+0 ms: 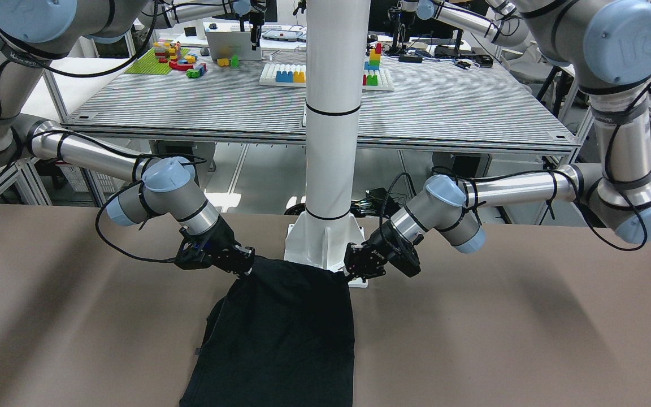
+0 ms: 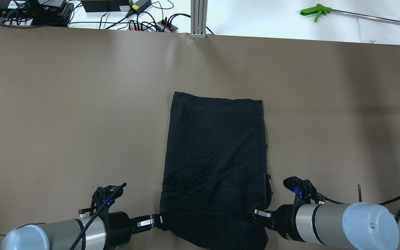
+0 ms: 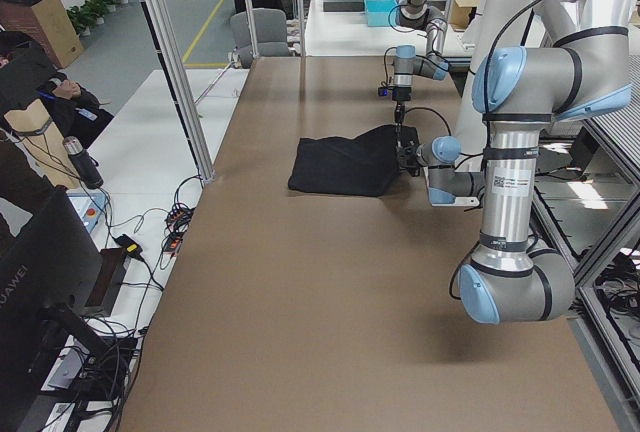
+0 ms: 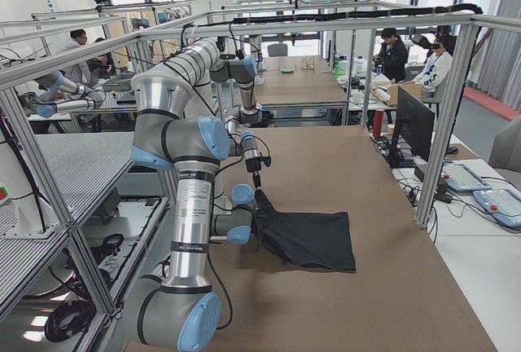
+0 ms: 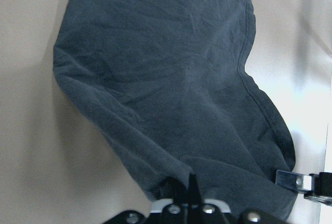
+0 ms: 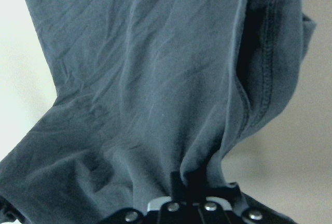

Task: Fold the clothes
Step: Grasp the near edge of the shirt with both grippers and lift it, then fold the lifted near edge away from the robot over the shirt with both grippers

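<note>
- One plain black fabric garment [image 2: 217,156], soft, roughly rectangular, no print. It lies midway along the desk's length, reaching from the robot-side edge towards the desk's middle. The far end is flat on the surface. The robot-side end is bunched and slightly raised at both corners.
- One brown matte desk [image 2: 64,121], carrying the garment.
- One left gripper [image 2: 158,219], low at the robot-side edge, clenched on the garment's corner on the robot's left. Its wrist view shows fabric gathered into the pinch.
- One right gripper [image 2: 255,212], low at the same edge, clenched on the opposite corner. Folds fan out from the pinch in its wrist view.
- One white round pillar [image 1: 334,141], upright on a base plate at the robot-side edge, between the two grippers, just behind the garment's raised end.
</note>
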